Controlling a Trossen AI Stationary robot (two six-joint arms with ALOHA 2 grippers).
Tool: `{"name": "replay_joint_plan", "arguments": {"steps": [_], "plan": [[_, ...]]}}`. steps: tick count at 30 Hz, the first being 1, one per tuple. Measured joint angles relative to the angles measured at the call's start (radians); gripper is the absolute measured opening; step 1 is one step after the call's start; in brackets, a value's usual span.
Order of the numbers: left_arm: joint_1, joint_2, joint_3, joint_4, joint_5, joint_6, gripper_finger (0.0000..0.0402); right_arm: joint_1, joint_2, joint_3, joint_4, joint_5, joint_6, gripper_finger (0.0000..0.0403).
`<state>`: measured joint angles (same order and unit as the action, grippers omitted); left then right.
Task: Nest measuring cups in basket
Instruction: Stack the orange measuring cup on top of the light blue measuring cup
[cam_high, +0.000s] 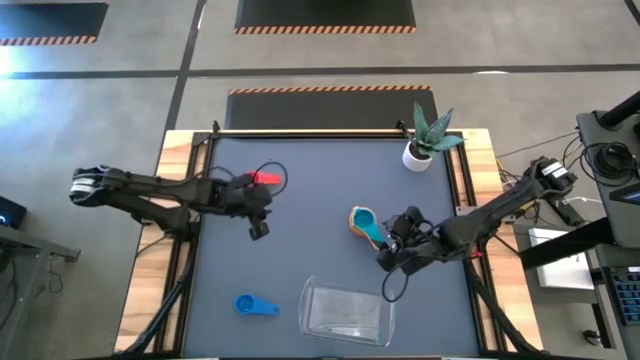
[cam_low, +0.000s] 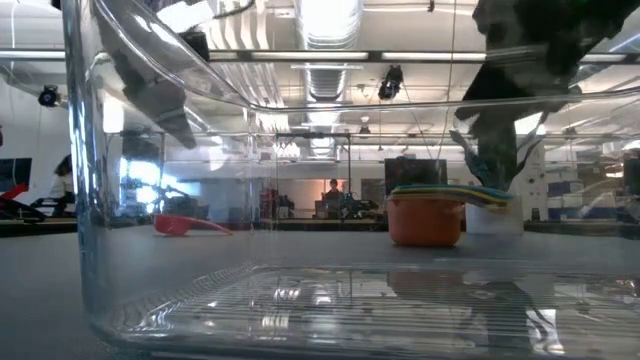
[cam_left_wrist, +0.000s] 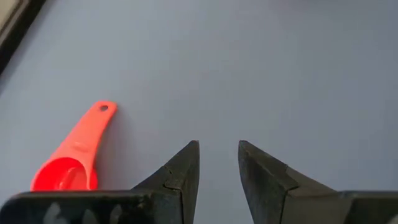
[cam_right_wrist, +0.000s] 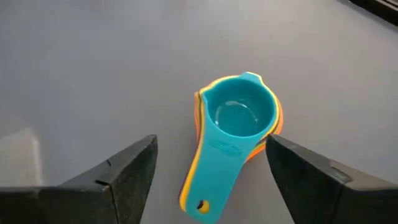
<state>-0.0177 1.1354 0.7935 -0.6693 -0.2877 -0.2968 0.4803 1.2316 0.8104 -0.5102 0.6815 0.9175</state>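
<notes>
On the mat's right half, the right gripper (cam_high: 385, 248) stands with fingers spread wide and empty, just beside a nested stack (cam_right_wrist: 235, 127) — teal cup on top, yellow and orange beneath. The left gripper (cam_left_wrist: 219, 168) hovers partly open, holding nothing, near the red cup (cam_left_wrist: 69, 163). The blue cup (cam_high: 254, 305) lies just left of the empty basket (cam_high: 347, 312) at the front edge.

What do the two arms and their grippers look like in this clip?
Both arms are dark, slender and jointed. The left arm has at its elbow a black and white striped part, and a thin black cable loops near its wrist. The right arm has a similar cable hanging below its gripper. Both grippers' fingers are matte black, wedge-shaped and taper to points.
</notes>
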Motion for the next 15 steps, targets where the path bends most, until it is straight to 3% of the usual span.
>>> {"name": "replay_joint_plan", "arguments": {"steps": [5,11,15], "plan": [[0.160,0.106,0.059,-0.059,0.074,0.050,0.0093,0.038,-0.052,0.002,0.003,0.000,-0.012,0.0278],[0.379,0.237,0.112,-0.075,0.219,0.232,0.0093,0.068,-0.099,0.003,0.014,0.001,-0.028,0.0274],[0.492,0.322,0.139,-0.107,0.244,0.299,0.0093,0.072,-0.101,0.003,0.020,0.001,-0.041,0.0274]]}}
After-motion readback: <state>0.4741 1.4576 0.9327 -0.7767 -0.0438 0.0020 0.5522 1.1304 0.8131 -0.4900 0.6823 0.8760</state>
